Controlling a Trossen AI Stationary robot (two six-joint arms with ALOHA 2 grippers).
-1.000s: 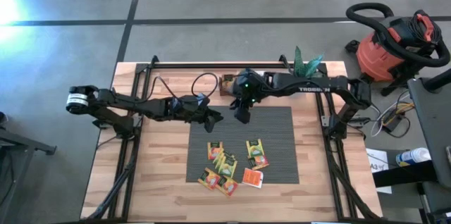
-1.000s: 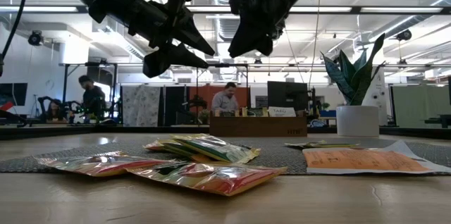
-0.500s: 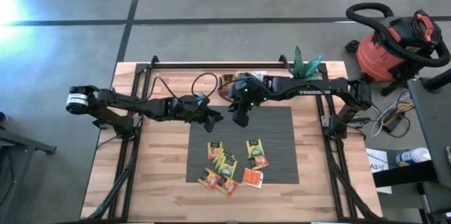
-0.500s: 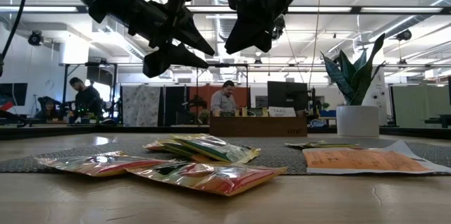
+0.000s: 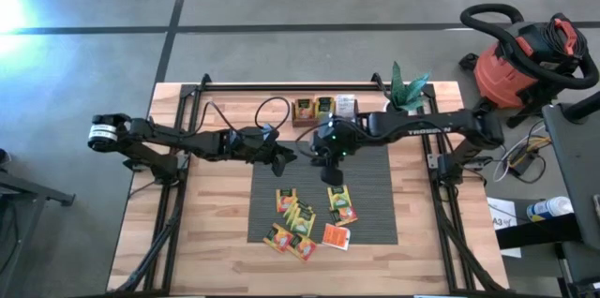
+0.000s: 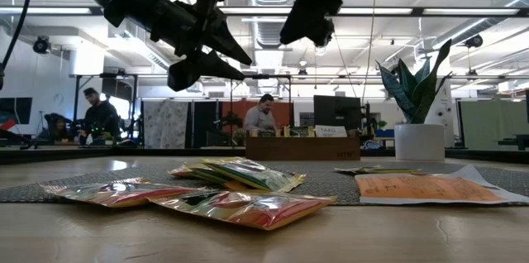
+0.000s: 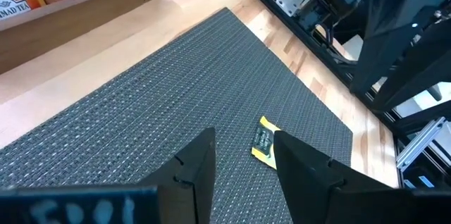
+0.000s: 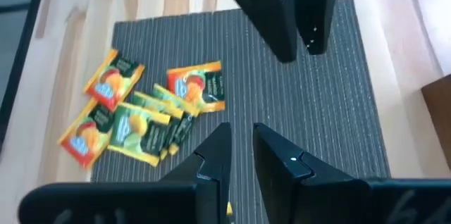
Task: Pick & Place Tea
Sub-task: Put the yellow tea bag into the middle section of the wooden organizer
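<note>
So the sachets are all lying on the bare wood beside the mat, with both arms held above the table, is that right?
Not quite: the sachets lie on the grey mat, not the bare wood, as the high view shows. Both arms are indeed held above the table.

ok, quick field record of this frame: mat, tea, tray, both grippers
mat: grey ribbed mat at table centre
tea: loose sachets clustered on the mat's front half, some overlapping
tray: wooden tray behind the mat, holds a few sachets
left gripper: open, empty, above the mat's back left corner
right gripper: empty, fingers narrowly apart, above the mat, behind the sachets
</note>
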